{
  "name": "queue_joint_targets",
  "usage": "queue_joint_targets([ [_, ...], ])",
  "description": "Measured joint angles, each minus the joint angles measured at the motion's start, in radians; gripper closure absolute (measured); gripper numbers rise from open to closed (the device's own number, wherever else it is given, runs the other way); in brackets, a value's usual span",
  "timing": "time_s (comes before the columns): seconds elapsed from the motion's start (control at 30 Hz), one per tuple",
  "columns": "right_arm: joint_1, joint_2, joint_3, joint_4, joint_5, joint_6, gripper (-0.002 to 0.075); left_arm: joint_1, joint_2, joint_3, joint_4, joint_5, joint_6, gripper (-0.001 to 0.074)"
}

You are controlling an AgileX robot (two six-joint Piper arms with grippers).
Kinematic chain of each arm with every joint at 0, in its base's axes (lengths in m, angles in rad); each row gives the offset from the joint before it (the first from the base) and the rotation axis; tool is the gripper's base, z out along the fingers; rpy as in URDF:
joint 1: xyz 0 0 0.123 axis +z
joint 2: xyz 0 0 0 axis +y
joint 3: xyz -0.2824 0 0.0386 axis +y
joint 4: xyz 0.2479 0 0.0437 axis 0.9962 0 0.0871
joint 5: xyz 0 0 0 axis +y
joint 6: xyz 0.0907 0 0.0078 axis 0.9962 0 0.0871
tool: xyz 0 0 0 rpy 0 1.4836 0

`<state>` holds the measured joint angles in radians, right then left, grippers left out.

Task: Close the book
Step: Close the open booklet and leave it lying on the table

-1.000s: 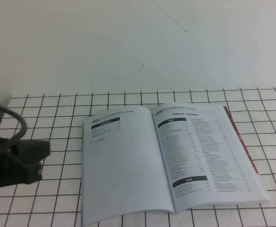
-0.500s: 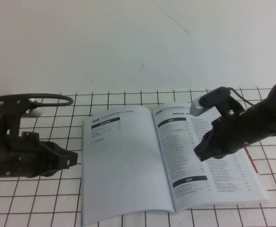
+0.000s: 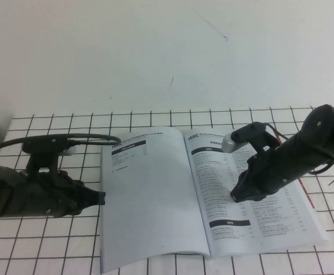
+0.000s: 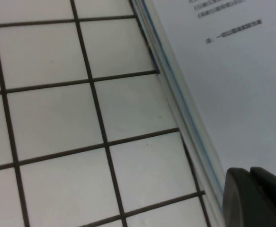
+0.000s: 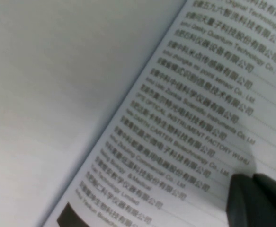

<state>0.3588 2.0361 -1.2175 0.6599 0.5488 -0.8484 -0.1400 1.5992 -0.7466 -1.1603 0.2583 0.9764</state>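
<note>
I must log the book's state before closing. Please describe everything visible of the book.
The book lies open and flat on the grid table, a paperback with white pages: left nearly blank, right densely printed, red cover edge at right. The left gripper, shut, is at its left edge; the right gripper, shut, over the right page.

White, red-edged book [image 3: 149,195]; white table [image 3: 52,246] gridded in black lines.

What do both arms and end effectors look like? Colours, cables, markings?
Both arms are black and blocky-jointed. Left end effector, left of the open white book, tapers to a dark tip; a black cable arcs above that arm. Right end effector, over the right page, is equally dark, with a white cylindrical part at its wrist. No markings legible.
</note>
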Motion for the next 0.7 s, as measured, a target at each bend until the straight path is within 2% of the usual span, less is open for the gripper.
queue_joint_targets([
  [0.2, -0.001, 0.002, 0.000, 0.000, 0.008, 0.000, 0.0729, -0.056, 0.099, -0.002, -0.021, -0.134, -0.025, 0.0738],
  [0.4, -0.001, 0.003, -0.001, 0.000, 0.012, 0.000, 0.0729, -0.076, 0.161, -0.013, -0.033, -0.158, -0.027, 0.0738],
  [0.53, -0.001, 0.003, -0.001, 0.000, 0.012, 0.000, 0.0729, -0.078, 0.178, -0.040, -0.039, -0.092, -0.027, 0.0738],
  [0.7, -0.001, 0.003, -0.001, 0.002, 0.014, 0.000, 0.0729, -0.075, 0.209, -0.093, -0.083, 0.094, -0.023, 0.0738],
])
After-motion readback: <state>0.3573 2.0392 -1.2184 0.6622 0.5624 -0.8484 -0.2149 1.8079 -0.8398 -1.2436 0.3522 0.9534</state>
